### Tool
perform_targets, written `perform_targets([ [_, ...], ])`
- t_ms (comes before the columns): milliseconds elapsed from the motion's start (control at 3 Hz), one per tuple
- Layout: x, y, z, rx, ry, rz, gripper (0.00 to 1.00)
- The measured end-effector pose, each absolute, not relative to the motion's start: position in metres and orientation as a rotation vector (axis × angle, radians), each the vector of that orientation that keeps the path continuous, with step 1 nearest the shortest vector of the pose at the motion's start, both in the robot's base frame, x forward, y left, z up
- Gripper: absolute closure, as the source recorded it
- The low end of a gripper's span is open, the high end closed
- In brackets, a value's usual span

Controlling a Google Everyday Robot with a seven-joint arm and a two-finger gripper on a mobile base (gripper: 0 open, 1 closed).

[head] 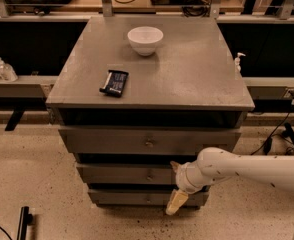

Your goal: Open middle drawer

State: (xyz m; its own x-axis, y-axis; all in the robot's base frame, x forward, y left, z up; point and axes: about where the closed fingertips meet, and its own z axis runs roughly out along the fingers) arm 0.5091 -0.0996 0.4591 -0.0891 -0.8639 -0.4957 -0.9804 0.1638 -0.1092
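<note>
Camera view: gripper [175, 184] low right before middle drawer [122, 174], fingers [176, 202] spread; arm [247, 169] hides drawer's right end.

Robotics lab, cabled benches [152, 0], tool [172, 186] at middle drawer [122, 174]
</note>
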Motion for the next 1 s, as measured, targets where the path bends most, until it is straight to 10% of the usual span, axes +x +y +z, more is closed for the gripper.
perform_targets([
  [667,0.535,-0.101,0.443,-1.744,2.045,0.345,0.00],
  [1000,0.542,-0.101,0.438,-1.723,2.069,0.351,0.18],
])
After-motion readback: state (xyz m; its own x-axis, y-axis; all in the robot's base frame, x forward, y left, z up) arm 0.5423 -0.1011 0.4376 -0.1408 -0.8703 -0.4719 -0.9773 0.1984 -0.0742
